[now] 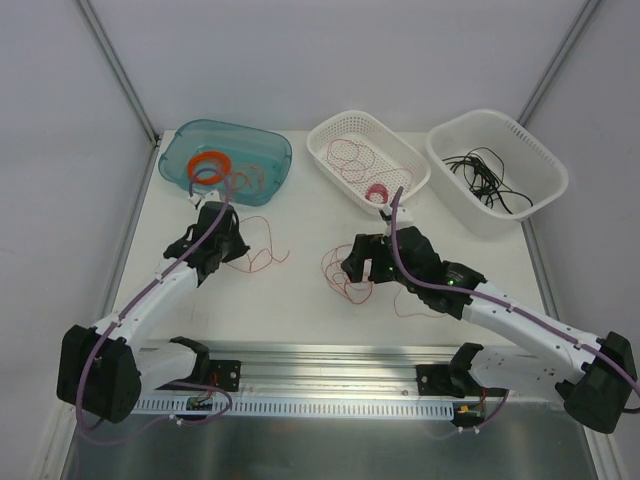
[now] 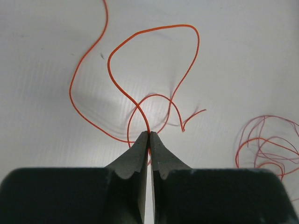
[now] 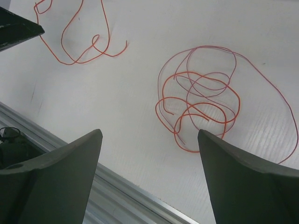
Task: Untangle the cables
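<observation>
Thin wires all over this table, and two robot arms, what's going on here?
Two arms are untangling cables. The left pincer is shut on a single orange wire, whose loose loops trail over the table apart from the rest. The right pincer is open above a tangle of red and orange wires, holding nothing. At the back, black cables lie in the right basket and red wires in the middle basket.
</observation>
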Motion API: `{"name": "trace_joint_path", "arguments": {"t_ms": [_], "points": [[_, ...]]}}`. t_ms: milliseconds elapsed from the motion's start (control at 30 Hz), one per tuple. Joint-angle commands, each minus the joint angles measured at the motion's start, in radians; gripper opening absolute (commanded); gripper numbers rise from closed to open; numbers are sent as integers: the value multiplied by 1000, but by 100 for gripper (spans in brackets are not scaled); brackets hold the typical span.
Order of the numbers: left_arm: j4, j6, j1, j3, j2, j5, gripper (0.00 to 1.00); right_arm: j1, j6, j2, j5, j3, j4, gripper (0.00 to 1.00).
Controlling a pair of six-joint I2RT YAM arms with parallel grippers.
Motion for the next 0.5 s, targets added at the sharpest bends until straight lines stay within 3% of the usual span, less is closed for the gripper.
{"name": "trace_joint_path", "arguments": {"t_ms": [0,267,367,467], "points": [[105,-43,44,-52,38,30,3,1,-34,-14,-12,-9,-9,88],[183,-146,121,-130,150,13,0,1,-48,-23,-21,-29,-7,88],[193,-175,124,-141,190,13,6,1,-57,-32,-18,-39,-12,88],[190,-212,127,-159,207,12,18,3,-57,-40,-20,-49,-13,88]]}}
